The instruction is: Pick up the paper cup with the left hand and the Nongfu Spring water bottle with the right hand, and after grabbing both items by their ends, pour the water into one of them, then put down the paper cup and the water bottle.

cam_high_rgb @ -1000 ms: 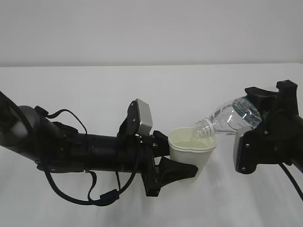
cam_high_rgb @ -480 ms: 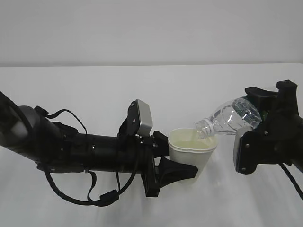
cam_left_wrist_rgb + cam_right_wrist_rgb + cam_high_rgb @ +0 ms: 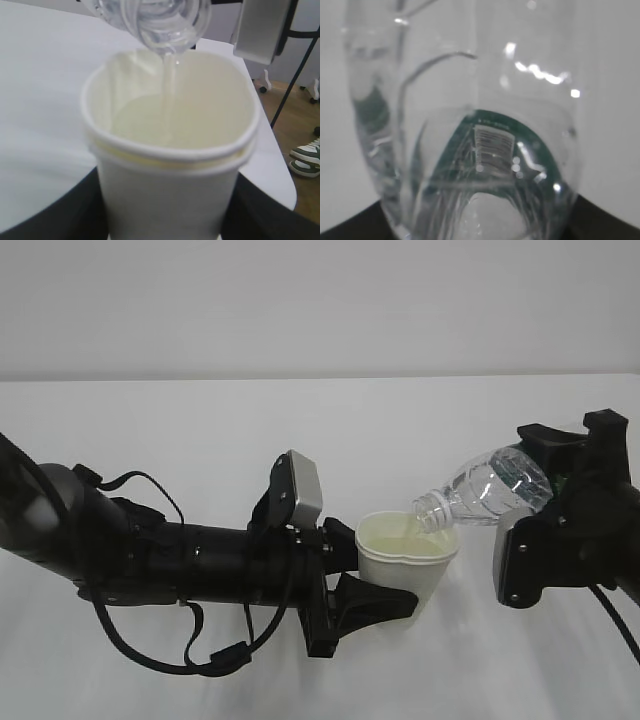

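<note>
My left gripper point(image 3: 375, 580) is shut on the white paper cup point(image 3: 405, 565), held upright above the table; its black fingers point(image 3: 60, 210) flank the cup point(image 3: 167, 195). The right gripper point(image 3: 545, 515) is shut on the base end of the clear Nongfu Spring water bottle point(image 3: 485, 490), which is tilted with its open neck over the cup's rim. A thin stream of water point(image 3: 169, 100) falls from the bottle mouth point(image 3: 167, 22) into the cup, which holds some water. The right wrist view is filled by the bottle point(image 3: 470, 150) and its green label.
A white table point(image 3: 200, 430) spreads under both arms, with a pale wall behind. The table's right edge, wooden floor and a pair of shoes point(image 3: 306, 157) show in the left wrist view.
The bottle's neck has stayed in place over the cup. Both arms and the cup hold their places.
</note>
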Available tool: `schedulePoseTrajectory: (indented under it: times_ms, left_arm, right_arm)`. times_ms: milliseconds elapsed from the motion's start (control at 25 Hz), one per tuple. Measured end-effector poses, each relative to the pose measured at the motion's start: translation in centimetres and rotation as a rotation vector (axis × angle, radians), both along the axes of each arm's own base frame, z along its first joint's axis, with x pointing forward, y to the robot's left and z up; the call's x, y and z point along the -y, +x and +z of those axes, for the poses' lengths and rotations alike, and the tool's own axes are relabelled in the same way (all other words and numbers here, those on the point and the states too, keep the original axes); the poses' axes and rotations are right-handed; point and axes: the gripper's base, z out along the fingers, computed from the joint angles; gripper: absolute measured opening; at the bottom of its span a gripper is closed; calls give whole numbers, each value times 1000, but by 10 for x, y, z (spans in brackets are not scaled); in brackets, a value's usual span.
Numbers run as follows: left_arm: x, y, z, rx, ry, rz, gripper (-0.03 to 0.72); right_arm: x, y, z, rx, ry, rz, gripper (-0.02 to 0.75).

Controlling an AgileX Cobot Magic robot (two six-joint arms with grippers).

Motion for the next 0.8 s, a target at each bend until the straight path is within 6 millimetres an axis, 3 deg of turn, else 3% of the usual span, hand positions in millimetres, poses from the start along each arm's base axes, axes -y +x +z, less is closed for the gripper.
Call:
schedulePoseTrajectory:
  times_ms: [800]
  left_arm:
    - [0,0,0,0,2,1,417]
  right_arm:
    - [0,0,0,0,-2,0,378]
